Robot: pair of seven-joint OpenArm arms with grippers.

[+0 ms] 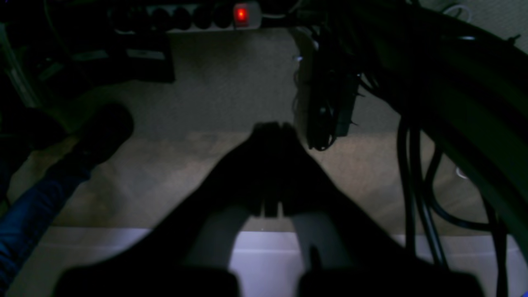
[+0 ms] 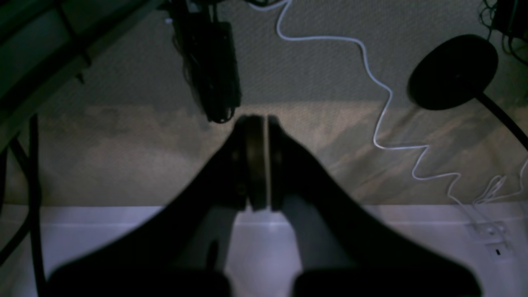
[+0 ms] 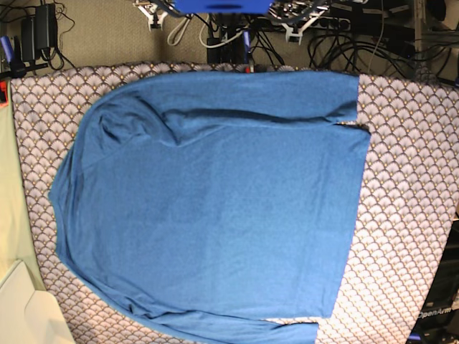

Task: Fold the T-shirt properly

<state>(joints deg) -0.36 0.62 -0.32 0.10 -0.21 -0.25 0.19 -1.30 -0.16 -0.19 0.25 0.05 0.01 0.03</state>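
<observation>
The T-shirt (image 3: 215, 201) lies flat and spread out on the scallop-patterned table cover (image 3: 409, 215), neck to the left and hem to the right. One long sleeve runs along its top edge and the other along its bottom edge. Neither gripper touches it. In the left wrist view my left gripper (image 1: 274, 128) is shut with nothing in it, pointing down past the white table edge at the floor. My right gripper (image 2: 259, 119) is also shut and empty, hanging over the floor in the right wrist view.
A power strip (image 1: 241, 14) with a red light and black cables (image 1: 412, 173) lie on the floor. A jeans-clad leg (image 1: 24, 214) is at the left. A white cable (image 2: 379, 103) and a round black stand base (image 2: 453, 70) sit near the right arm. A cream box (image 3: 21, 308) stands by the table's lower left corner.
</observation>
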